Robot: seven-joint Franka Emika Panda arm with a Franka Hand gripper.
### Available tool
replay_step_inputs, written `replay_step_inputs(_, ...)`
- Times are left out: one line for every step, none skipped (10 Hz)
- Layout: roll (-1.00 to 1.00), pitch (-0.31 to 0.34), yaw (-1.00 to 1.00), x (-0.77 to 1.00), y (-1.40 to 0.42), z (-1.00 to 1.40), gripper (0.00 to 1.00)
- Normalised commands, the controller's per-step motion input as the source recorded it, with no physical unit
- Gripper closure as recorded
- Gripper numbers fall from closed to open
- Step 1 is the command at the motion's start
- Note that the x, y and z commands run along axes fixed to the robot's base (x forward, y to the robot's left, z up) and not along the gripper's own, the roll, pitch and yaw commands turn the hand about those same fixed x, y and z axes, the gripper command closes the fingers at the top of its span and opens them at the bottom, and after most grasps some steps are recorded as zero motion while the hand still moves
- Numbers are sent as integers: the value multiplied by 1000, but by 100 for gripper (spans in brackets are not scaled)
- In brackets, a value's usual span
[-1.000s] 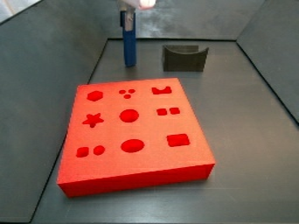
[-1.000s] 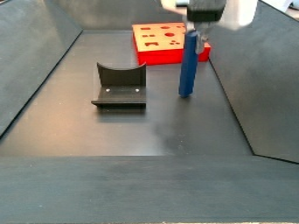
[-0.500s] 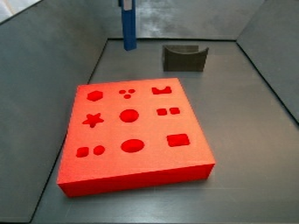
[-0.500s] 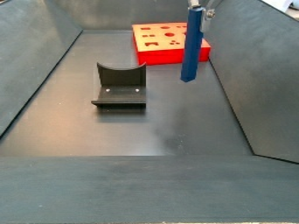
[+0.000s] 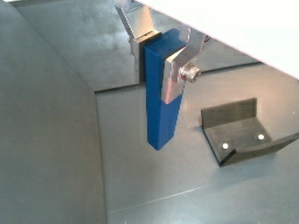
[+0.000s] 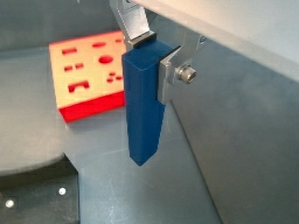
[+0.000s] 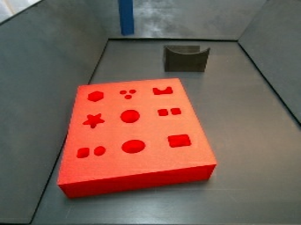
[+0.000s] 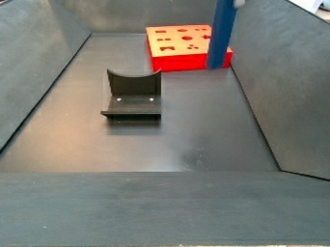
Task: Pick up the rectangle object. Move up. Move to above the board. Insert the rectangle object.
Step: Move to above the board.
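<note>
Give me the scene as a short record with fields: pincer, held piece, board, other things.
pincer: pincer shut on the blue bar, raised above the floor, apart from the board
held piece: blue bar, upright, hanging clear of the floor
board: red board flat on the floor, shaped holes empty
other things: dark grey U-shaped block on the floor, untouched

Bar hanging upright above the floor

The blue bar [image 8: 223, 34] runs off the top edge, its lower end in front of the red board's [image 8: 180, 46] right side. The gripper is out of frame. The dark fixture [image 8: 131, 94] stands mid-floor, well apart from the board.
</note>
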Motion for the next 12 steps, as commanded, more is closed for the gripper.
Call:
replay_step_inputs(-181,4,-57,-89,78,1000,100)
replay_step_inputs(-178,21,-53,-79,78,1000,100)
replay_step_inputs(-173,41,-49,-55,73,951,100)
replay_step_inputs(-164,50,-50,-29,50,720,100)
replay_step_inputs(-156,51,-51,-12,35,548,100)
replay_step_inputs(-151,52,-50,-6,28,435,100)
replay_step_inputs(-142,52,-48,-2,24,204,100)
replay_step_inputs(89,62,1000,301,-1000,25,100)
replay_step_inputs(107,65,1000,305,-1000,19,100)
replay_step_inputs(121,70,1000,312,-1000,17,100)
replay_step_inputs(108,77,1000,326,-1000,13,100)
replay_step_inputs(106,84,1000,329,-1000,17,100)
